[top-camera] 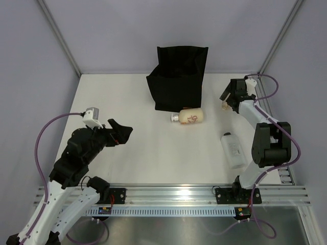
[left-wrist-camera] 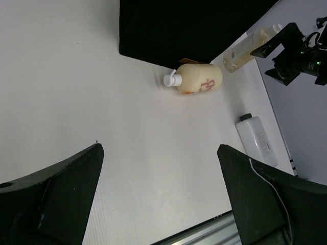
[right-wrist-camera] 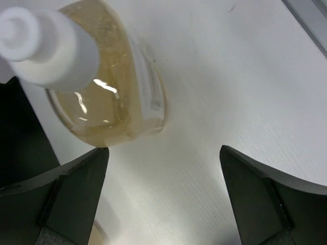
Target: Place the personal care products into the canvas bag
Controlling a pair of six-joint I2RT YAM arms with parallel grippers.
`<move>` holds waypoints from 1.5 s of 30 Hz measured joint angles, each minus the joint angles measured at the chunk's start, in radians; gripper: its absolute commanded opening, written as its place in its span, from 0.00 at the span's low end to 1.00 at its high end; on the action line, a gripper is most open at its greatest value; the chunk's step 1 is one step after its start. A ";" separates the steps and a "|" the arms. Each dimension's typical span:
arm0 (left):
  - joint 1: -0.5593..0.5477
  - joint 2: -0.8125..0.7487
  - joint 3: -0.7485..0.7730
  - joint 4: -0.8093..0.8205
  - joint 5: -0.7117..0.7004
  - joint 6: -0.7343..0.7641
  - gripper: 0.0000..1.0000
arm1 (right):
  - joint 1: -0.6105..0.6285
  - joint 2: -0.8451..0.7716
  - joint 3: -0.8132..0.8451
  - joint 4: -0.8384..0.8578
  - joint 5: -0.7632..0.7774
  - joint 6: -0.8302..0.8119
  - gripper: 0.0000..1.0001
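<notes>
cream pump bottle (top-camera: 190,117) beside canvas bag (top-camera: 176,87)

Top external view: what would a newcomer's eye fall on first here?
The black canvas bag stands upright at the far middle of the white table. A cream pump bottle lies on its side just before it. At far right, the open right gripper hangs over a white-capped bottle of amber liquid.

A white table (top-camera: 143,153) sits between plain pale grey walls (top-camera: 168,25) on the left, far and right. Slanted metal posts (top-camera: 57,35) mark the far corners; an aluminium rail (top-camera: 173,194) runs along the near edge
</notes>
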 measured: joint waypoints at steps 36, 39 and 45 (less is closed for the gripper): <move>0.000 -0.044 -0.044 0.009 0.063 -0.007 0.99 | -0.051 0.257 0.294 0.103 -0.308 -0.412 0.00; 0.000 -0.044 -0.044 0.013 0.072 -0.010 0.99 | -0.081 0.215 0.236 0.134 -0.381 -0.413 0.00; 0.000 -0.059 -0.042 0.017 0.096 -0.013 0.99 | -0.259 0.085 0.121 0.058 -0.701 -0.278 0.00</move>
